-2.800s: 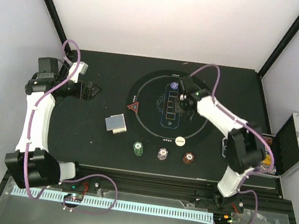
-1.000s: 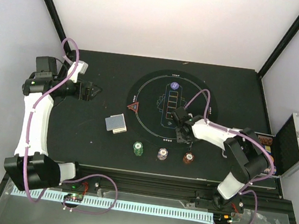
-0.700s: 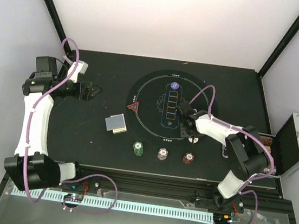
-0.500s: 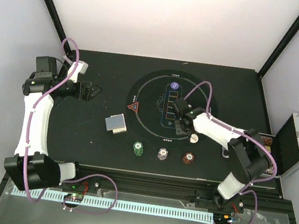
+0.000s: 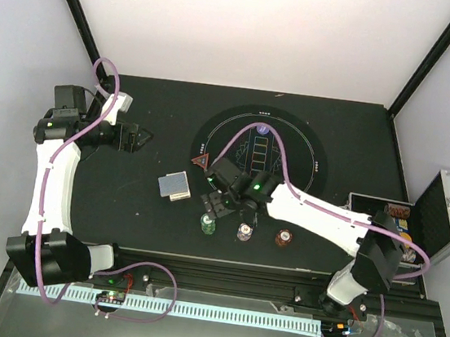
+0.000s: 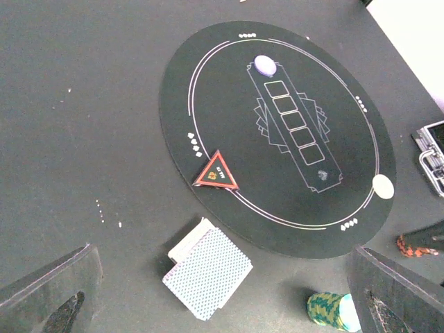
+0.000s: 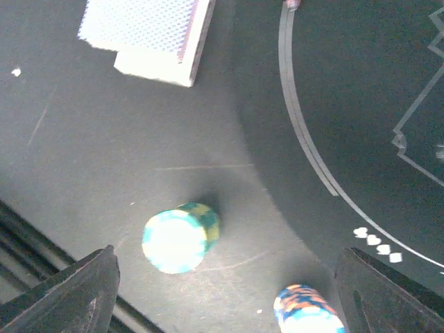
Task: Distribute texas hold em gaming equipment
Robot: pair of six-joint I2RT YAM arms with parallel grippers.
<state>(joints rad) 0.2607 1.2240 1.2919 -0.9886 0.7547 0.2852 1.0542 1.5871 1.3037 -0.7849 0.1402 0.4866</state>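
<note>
Stack of small round green poker chips (image 7: 182, 237) stands upright below right gripper's (image 7: 223, 255) wide-spread fingers, touching neither.

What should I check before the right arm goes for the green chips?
1. Right gripper open: ok.
2. Green chip stack inside the finger span: ok, though off centre.
3. Purple-white stack outside that span: not ok.
4. Card deck clear of the fingers: ok.
5. Gripper height above the chips: well clear.
6. Left gripper open and away from the chips: ok.
</note>
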